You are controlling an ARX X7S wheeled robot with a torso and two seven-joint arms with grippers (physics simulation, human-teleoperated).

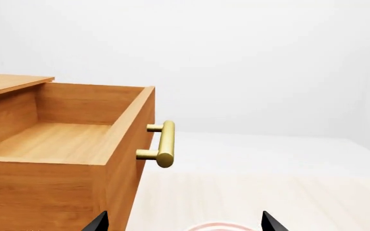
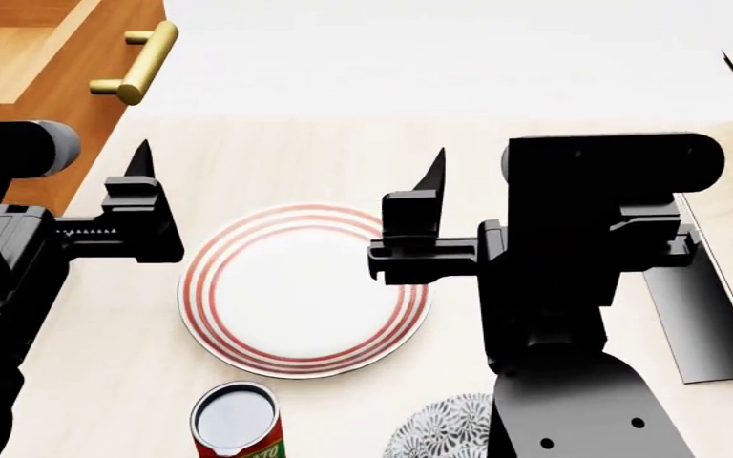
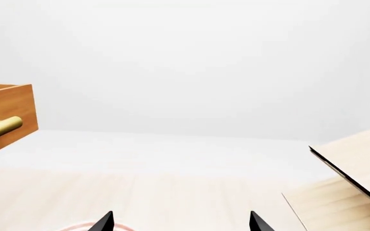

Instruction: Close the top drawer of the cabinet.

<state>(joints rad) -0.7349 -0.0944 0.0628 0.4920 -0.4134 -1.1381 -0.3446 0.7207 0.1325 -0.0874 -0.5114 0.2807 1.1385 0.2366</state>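
top drawer [image 2: 16,57] sitting pulled out at far left, orange-brown box showing nothing inside, brass bar handle [image 2: 137,63] facing out, left gripper [image 1: 183,222] hanging open and holding nothing beside it, red-ringed plate [image 2: 303,291] lying bare, right gripper [image 3: 181,222] spreading open, gripping nothing
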